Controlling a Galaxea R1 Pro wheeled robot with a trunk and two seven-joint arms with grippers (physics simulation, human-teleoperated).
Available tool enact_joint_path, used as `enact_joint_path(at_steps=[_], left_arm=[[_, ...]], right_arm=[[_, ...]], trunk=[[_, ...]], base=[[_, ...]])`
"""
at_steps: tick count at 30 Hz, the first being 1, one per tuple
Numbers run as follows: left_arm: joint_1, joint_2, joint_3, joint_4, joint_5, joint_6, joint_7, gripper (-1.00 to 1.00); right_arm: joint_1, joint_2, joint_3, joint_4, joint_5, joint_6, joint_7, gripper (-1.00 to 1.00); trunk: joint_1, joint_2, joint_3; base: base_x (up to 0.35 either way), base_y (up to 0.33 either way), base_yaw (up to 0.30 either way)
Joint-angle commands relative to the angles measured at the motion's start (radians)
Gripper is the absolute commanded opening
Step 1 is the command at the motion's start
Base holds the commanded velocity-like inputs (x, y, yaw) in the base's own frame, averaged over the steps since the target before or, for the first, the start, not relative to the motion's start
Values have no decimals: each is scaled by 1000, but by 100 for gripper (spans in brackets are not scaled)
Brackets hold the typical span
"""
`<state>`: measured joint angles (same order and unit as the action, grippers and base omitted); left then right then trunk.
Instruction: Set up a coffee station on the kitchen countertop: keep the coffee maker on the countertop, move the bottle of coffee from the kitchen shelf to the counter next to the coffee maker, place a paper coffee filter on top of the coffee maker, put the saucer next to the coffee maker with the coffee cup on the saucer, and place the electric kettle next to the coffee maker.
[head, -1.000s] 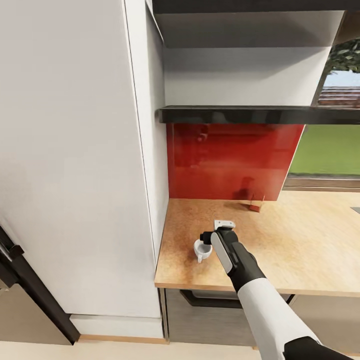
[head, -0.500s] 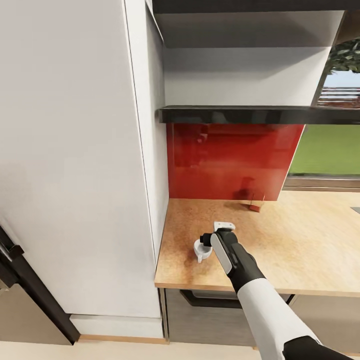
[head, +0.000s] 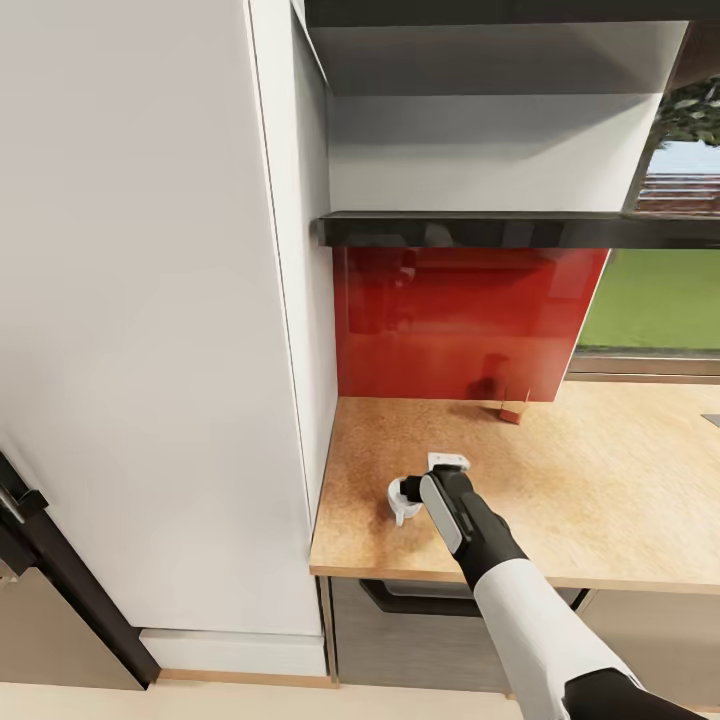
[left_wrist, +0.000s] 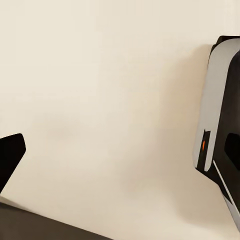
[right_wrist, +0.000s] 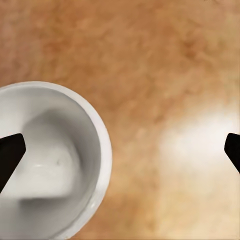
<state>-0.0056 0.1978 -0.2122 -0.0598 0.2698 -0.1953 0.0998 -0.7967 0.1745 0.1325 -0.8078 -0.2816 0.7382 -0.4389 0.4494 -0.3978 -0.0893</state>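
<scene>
My right end effector (head: 418, 487) has slid closer over the coffee cup (head: 402, 499) near the table's (head: 600, 500) left corner; fingers spread wide, one above its bowl, so the grasp isn't made.

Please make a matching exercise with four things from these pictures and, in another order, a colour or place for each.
1. coffee cup
2. kitchen shelf
3. wall panel
4. right gripper

a. glossy black
b. red
c. open, above the worktop beside the cup
d. white, on the kitchen countertop

Pairs: 1-d, 2-a, 3-b, 4-c
</scene>
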Motion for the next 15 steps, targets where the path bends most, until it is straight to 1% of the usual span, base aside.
enact_joint_path(at_steps=[1,9,15], left_arm=[[-1,0,-9,0,8,-3,3,100],[-1,0,-9,0,8,-3,3,100],[0,0,-9,0,8,-3,3,100]], right_arm=[[-1,0,1,1,-10,-2,-9,100],[-1,0,1,6,-10,-6,-9,100],[-1,0,2,39,-11,-9,-8,100]], trunk=[[1,-2,-2],[1,-2,-2],[1,-2,-2]], base=[[0,0,0],[0,0,0],[0,0,0]])
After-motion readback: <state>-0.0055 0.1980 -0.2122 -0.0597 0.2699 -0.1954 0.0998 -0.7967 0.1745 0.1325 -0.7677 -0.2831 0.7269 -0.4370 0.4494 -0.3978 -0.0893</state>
